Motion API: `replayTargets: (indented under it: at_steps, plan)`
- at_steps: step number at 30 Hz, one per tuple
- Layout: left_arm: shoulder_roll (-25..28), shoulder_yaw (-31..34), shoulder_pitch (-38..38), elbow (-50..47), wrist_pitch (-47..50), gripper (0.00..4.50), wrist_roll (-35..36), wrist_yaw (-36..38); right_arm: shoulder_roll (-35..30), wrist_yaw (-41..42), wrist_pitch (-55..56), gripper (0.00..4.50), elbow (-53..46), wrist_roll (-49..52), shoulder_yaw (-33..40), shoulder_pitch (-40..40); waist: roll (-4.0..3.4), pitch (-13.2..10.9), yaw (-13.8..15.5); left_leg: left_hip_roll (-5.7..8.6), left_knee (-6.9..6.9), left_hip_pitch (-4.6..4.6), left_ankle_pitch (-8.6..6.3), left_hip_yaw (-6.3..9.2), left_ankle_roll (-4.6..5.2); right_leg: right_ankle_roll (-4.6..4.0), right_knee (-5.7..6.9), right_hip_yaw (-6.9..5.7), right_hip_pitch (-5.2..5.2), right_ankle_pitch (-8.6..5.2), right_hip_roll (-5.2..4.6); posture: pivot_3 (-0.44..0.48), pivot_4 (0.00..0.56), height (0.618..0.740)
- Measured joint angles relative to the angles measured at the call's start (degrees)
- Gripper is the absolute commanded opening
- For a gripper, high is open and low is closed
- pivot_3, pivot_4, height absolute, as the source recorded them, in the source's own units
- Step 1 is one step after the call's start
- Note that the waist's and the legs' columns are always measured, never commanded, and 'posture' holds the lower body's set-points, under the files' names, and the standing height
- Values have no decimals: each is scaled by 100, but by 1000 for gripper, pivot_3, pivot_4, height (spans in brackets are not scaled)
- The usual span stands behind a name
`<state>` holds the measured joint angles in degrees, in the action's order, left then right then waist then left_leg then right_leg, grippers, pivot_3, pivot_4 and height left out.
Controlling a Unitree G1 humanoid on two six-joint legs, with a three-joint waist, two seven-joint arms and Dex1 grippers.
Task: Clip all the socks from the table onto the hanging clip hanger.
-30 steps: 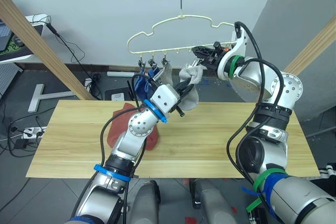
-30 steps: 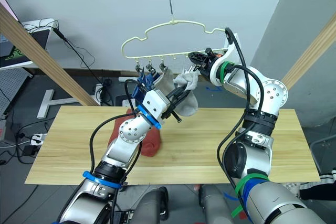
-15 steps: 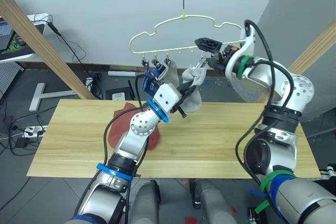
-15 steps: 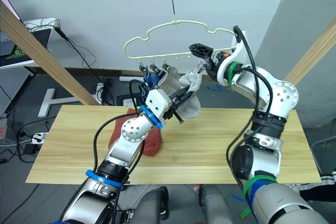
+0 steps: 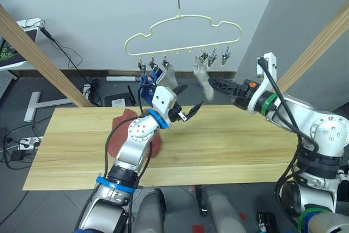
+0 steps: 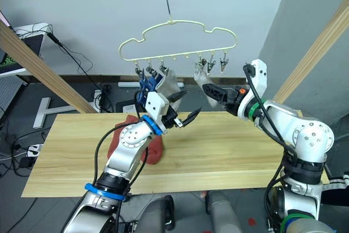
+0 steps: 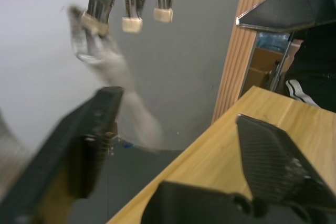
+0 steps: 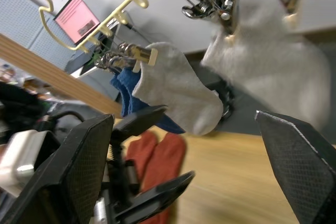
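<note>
The pale-yellow clip hanger [image 5: 180,22] hangs from a hook above the table [image 5: 245,145]. On its left clips hang blue socks [image 5: 144,81] and a grey sock [image 5: 167,74]. A second grey sock [image 5: 203,77] hangs from a clip further right, swinging free. Two rust-red socks [image 5: 121,136] lie on the table, partly behind my left arm. My left gripper [image 5: 192,97] is open and empty just below the second grey sock [image 7: 105,61]. My right gripper [image 6: 212,92] is open to the right of that sock, level with its toe; the clipped grey sock [image 8: 178,93] shows between its fingers.
Thick wooden frame poles slant down at the left [image 5: 32,47] and right [image 5: 322,42], with a beam across the top. Two bare metal clips [image 5: 219,56] hang at the bar's right end. Cables and a power strip [image 5: 16,144] lie on the floor at the left.
My left gripper opened and let go of the second grey sock, which now hangs from its clip. My right gripper pulled back from the hanger. The camera shifted.
</note>
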<state>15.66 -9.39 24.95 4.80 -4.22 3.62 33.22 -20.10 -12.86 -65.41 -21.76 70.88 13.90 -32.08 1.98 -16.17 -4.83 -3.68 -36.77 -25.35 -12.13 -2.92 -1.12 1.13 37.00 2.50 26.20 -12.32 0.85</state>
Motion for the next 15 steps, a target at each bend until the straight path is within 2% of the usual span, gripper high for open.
replayTargets:
  at_steps: [3, 4, 6, 7, 10, 15]
  plan:
    - [418, 310, -243, -490, 479, 4467, 215, 138, -101, 491, 854, 4500, -223, -1315, -720, 704, 0, 0, 2, -1, 1, 0, 0, -3, -1, 0, 1, 1, 3, 0, -1, -63, 274, 740]
    - [493, 362, -266, -581, 557, 4467, 261, 162, -95, 579, 1042, 4500, -230, -1564, -834, 797, 0, 0, 4, 0, 0, 0, 0, -4, -1, 0, 0, 3, 3, 0, -2, -63, 274, 740]
    - [665, 462, -389, -933, 750, 4467, 355, 262, -343, 924, 1800, 4500, -353, -2670, -1516, 932, -1, 0, 5, 3, -2, 1, 0, -8, -1, 0, -1, 5, 3, 0, -5, -63, 274, 740]
    - [704, 488, -433, -1039, 800, 4496, 407, 286, -414, 1040, 2117, 4324, -388, -3088, -1730, 963, 0, 0, 8, 5, -3, 1, 0, -11, -1, 0, -2, 7, 3, 0, -7, -42, 270, 740]
    - [899, 549, -594, -1404, 1013, 4500, 526, 371, 10, 988, 2854, 3588, -384, -3948, -1948, 1014, 2, 1, 13, 3, -3, 3, 0, -11, -2, 0, 0, 6, 4, 0, -4, -42, 270, 740]
    - [1109, 882, -678, -1993, 1401, 4500, 779, 362, 589, 882, 3427, 3588, -206, -4845, -2217, 900, 2, 1, 41, 1, -3, 6, 1, -8, -4, -1, 5, 3, 2, 0, -2, -27, 267, 740]
